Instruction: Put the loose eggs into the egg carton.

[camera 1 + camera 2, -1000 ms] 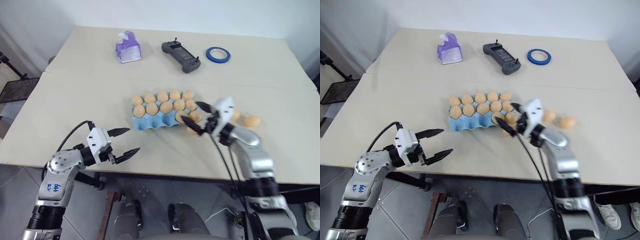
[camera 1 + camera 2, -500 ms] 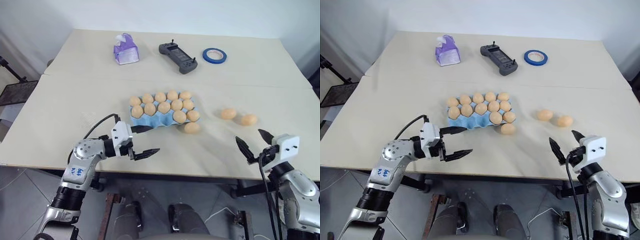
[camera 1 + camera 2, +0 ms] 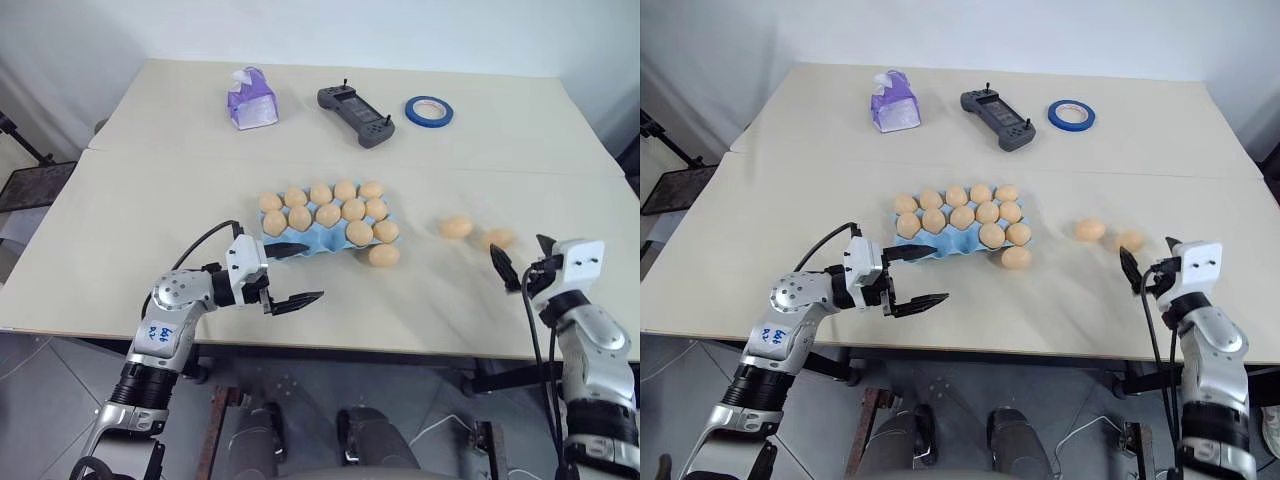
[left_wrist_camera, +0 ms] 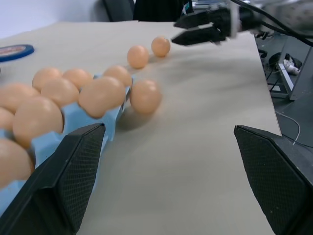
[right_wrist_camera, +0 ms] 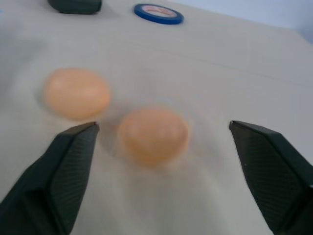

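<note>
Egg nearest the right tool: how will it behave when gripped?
The egg is smooth and rounded, so it will probably roll if nudged off-centre. It may slip between the open right tool fingers. It looks like a thin shell, so likely fragile; squeeze gently.

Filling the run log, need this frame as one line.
left gripper: open, empty, near egg carton | right gripper: open, empty, facing two loose eggs | third egg: on table beside carton

eggs in carton [image 3: 940,243]: 12 | loose eggs [image 3: 1016,257]: 3 | tape roll [image 3: 1071,113]: 1
</note>
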Controlling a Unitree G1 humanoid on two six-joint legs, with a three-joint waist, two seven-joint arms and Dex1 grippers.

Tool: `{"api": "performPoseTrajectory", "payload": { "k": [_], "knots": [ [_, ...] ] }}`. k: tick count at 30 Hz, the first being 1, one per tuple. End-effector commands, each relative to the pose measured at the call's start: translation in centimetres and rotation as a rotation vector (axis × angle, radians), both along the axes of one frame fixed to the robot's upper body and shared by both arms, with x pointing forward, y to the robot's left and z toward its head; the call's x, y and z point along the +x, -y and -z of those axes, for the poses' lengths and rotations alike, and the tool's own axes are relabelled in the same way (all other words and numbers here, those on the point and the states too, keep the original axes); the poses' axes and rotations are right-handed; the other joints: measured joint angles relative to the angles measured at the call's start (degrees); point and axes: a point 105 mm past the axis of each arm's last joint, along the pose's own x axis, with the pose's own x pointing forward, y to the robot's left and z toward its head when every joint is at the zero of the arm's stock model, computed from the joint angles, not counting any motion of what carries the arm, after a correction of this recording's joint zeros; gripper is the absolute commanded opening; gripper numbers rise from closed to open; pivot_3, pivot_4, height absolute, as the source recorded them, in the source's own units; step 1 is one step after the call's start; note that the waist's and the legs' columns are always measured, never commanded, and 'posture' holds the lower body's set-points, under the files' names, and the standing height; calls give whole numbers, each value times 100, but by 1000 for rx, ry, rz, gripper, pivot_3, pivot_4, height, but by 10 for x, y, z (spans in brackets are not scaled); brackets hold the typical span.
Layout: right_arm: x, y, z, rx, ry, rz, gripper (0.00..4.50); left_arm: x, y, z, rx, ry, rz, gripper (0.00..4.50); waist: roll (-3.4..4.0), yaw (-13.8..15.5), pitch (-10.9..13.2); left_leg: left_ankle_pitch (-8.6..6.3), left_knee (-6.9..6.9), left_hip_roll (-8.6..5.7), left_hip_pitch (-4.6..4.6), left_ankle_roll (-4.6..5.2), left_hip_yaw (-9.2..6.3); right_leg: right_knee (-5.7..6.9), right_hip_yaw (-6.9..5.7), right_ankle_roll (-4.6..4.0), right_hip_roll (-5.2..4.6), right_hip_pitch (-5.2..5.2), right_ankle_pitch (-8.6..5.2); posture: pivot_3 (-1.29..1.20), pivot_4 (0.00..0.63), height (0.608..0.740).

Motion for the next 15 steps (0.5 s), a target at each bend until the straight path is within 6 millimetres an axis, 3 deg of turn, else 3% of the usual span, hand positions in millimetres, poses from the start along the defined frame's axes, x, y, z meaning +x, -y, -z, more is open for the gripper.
{"api": "performPoseTrajectory", "payload": {
  "k": [1, 9, 12, 15],
  "knots": [
    [18, 5, -5, -18, -1, 5, 4500, -5, -4, -13, -18, 57, -23, 4481, 0, -27, 0, 1, 0, 0, 0, 1, 0, 0, 0, 0, 0, 0, 0, 0, 150, 740],
    [48, 1, 11, 43, -84, 34, 4500, -14, -9, -9, -25, 39, -66, 4481, 2, -66, 1, 23, 2, 0, -1, 10, 1, 0, 3, 1, 3, 0, -1, 0, 150, 740],
    [53, -2, 8, 52, -72, 31, 3825, -17, -14, -10, -26, 39, -88, 4500, 2, -71, 1, 23, 9, 0, -1, 9, 1, 1, 3, 3, 2, 2, 0, 0, 150, 740],
    [54, -8, 1, 35, -36, -8, 2772, -16, -21, -13, -34, 40, -128, 4500, 2, -71, 2, 8, 13, 0, -1, -9, -1, 1, 2, 3, 1, 5, 1, 0, 150, 740]
  ]
}}
